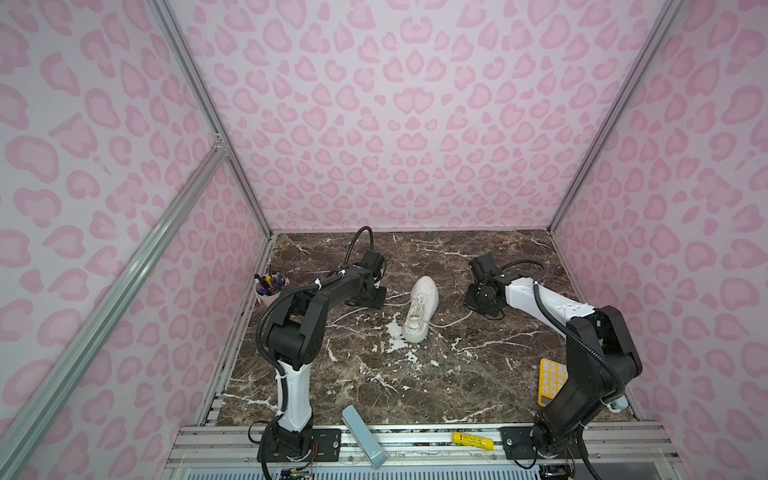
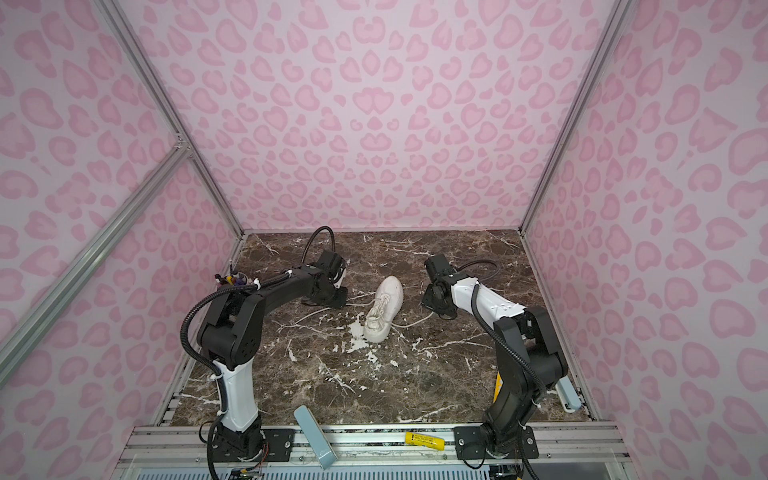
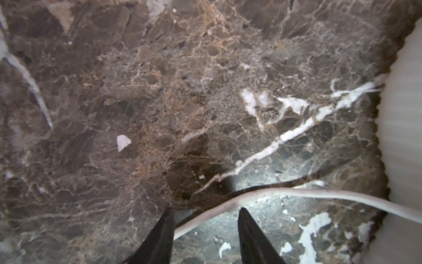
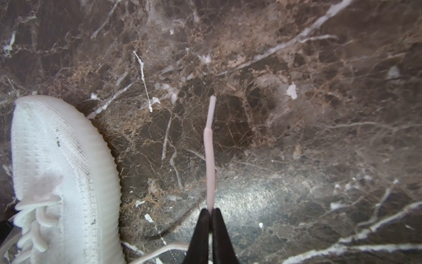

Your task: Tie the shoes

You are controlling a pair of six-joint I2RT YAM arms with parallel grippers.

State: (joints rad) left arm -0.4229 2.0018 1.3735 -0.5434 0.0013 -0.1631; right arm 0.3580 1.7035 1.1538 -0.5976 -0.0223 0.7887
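sneaker (image 1: 420, 309) sat between both grippers | right gripper (image 4: 211, 210) pinched right lace (image 4: 210, 148) near its tip | left gripper (image 3: 205, 210) spread astride left lace (image 3: 296, 193) (ungripped) | risk: lace could roll clear as jaws closed; short tip-hold could slip under tension

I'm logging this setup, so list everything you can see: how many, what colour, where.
sneaker: one, white, middle of the table, toe toward the back wall.
laces: two ends, white, one trailing to each side of the sneaker.
cup of pens: one, pale cup, left edge of the table.
calculator: one, yellow, right front of the table.
blue bars: two, light blue, one across the front edge, another by the right wall.
tube: one, yellow, on the front rail.
table: one, brown marble, white veins.
walls: three, pink spotted, around the table.
left fingers: two, black, apart, astride one lace.
right fingers: two, black, shut on the other lace end.
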